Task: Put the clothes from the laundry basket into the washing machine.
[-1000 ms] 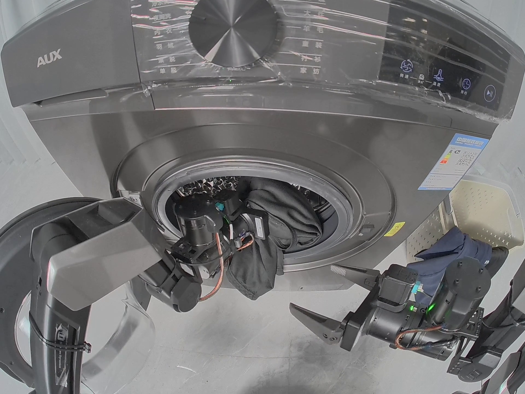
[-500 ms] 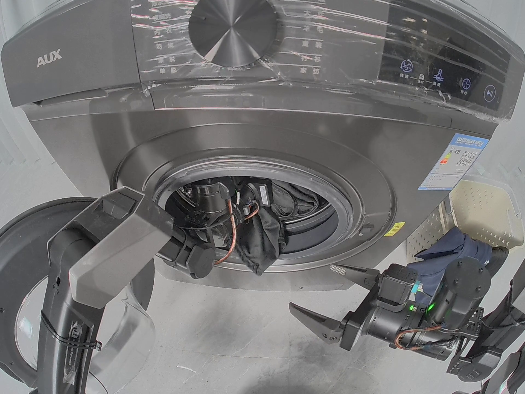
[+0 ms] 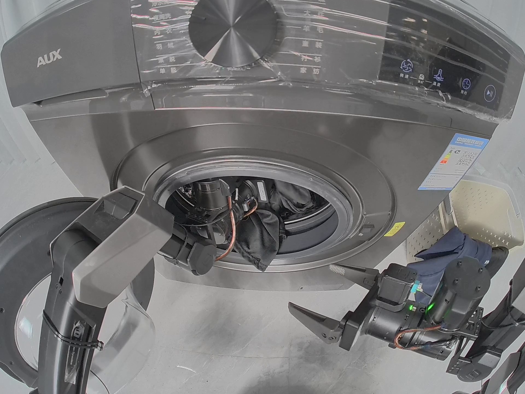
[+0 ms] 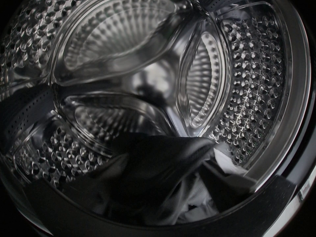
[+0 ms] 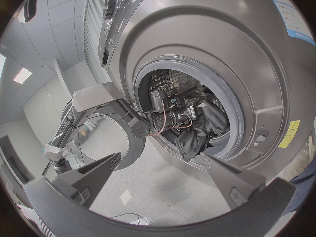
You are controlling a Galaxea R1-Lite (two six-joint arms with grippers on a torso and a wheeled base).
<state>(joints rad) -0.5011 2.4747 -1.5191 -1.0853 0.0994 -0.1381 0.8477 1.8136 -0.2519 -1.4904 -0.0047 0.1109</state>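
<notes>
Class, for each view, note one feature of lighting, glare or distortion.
Head view: glare streaks on the plastic film. Left wrist view: dim drum, highlights on its dimples. Right wrist view: lens bends the washer round; dark corners.

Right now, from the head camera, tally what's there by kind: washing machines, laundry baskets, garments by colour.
Washing machine: 1
Laundry basket: 1
Black garment, hanging over the door rim: 1
Navy garment, in the basket: 1
Total: 4
</notes>
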